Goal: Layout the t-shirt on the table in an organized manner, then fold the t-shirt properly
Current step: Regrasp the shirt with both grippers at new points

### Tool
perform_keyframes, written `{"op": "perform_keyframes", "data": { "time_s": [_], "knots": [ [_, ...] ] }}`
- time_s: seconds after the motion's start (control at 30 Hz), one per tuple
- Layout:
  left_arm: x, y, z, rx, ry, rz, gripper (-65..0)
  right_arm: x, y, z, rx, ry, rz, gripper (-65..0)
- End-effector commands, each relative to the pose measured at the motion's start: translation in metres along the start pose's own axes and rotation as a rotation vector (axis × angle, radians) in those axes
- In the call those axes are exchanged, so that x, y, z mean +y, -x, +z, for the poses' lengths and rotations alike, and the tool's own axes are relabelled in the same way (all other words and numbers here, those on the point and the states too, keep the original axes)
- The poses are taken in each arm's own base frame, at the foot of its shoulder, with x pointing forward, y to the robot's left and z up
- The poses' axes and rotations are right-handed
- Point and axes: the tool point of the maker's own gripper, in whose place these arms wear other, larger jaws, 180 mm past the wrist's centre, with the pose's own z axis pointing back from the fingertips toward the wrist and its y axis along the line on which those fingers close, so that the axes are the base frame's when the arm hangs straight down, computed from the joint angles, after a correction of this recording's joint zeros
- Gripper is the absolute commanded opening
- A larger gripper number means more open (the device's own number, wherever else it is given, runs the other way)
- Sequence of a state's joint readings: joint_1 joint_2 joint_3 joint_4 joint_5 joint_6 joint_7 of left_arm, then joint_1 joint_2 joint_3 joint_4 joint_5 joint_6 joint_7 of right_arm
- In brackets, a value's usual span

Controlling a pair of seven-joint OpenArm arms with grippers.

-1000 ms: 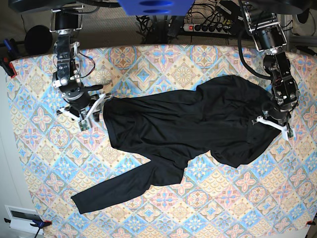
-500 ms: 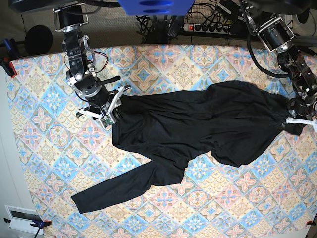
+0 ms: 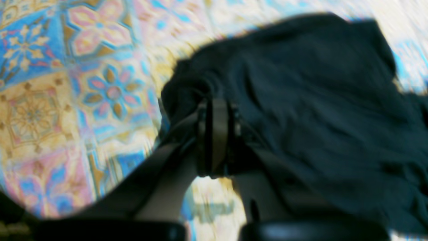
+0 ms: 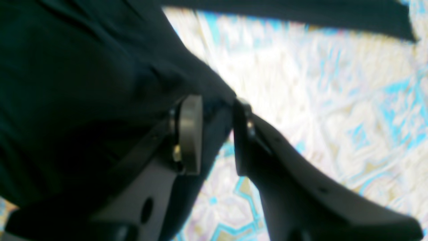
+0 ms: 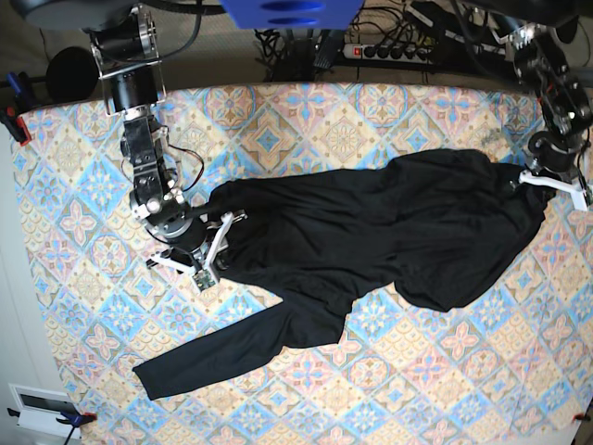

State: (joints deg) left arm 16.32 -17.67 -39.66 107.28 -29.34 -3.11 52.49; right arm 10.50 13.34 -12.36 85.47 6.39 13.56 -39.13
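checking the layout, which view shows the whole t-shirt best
The base view: only there does the whole t-shirt show, stretched across the table between both claws with one sleeve trailing toward the near corner. The left wrist view shows a blurred bunched edge, the right wrist view a fold between open fingers.

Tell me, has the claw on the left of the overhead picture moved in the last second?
Yes. The right claw, part open at the t-shirt, has slid toward the table's near edge and inward.
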Motion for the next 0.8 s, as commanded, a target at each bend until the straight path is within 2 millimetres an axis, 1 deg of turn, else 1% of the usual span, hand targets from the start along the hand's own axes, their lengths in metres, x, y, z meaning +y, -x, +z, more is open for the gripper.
{"op": "perform_keyframes", "data": {
  "time_s": [0.0,0.17,0.3,0.33,0.37,0.43,0.5,0.53,0.6,0.63,0.7,0.77],
  "knots": [
    [0.002,-0.007,0.01,-0.035,0.005,-0.026,-65.0,-0.015,-0.023,0.0,-0.057,0.029,0.005,-49.8],
    [0.01,0.047,0.04,0.107,0.037,-0.03,-65.0,-0.022,-0.042,-0.021,-0.039,0.022,0.047,-49.5],
    [0.021,0.081,0.056,0.205,0.035,-0.015,-65.0,-0.031,-0.06,-0.031,-0.038,0.028,0.073,-49.3],
    [0.024,0.087,0.059,0.223,0.03,-0.018,-65.0,-0.031,-0.061,-0.034,-0.028,0.026,0.081,-49.2],
    [0.025,0.091,0.061,0.237,0.026,-0.02,-65.0,-0.027,-0.064,-0.039,-0.023,0.016,0.089,-48.4],
    [0.026,0.094,0.063,0.246,0.023,-0.022,-65.0,-0.018,-0.067,-0.048,0.002,-0.005,0.102,-45.3],
    [0.026,0.094,0.063,0.246,0.023,-0.022,-65.0,-0.009,-0.057,-0.056,0.044,-0.025,0.124,-41.2],
    [0.026,0.094,0.063,0.246,0.023,-0.022,-65.0,-0.003,-0.048,-0.06,0.069,-0.037,0.14,-39.4],
    [0.026,0.094,0.062,0.244,0.024,-0.022,-65.0,0.014,-0.042,-0.064,0.092,-0.069,0.175,-36.7],
    [0.026,0.094,0.062,0.244,0.026,-0.021,-65.0,0.022,-0.043,-0.066,0.095,-0.082,0.199,-35.7],
    [0.025,0.094,0.062,0.244,0.026,-0.02,-65.0,0.029,-0.052,-0.068,0.087,-0.093,0.245,-34.6],
    [0.025,0.095,0.062,0.245,0.027,-0.02,-65.0,0.03,-0.064,-0.069,0.069,-0.093,0.279,-34.6]
  ]
}}
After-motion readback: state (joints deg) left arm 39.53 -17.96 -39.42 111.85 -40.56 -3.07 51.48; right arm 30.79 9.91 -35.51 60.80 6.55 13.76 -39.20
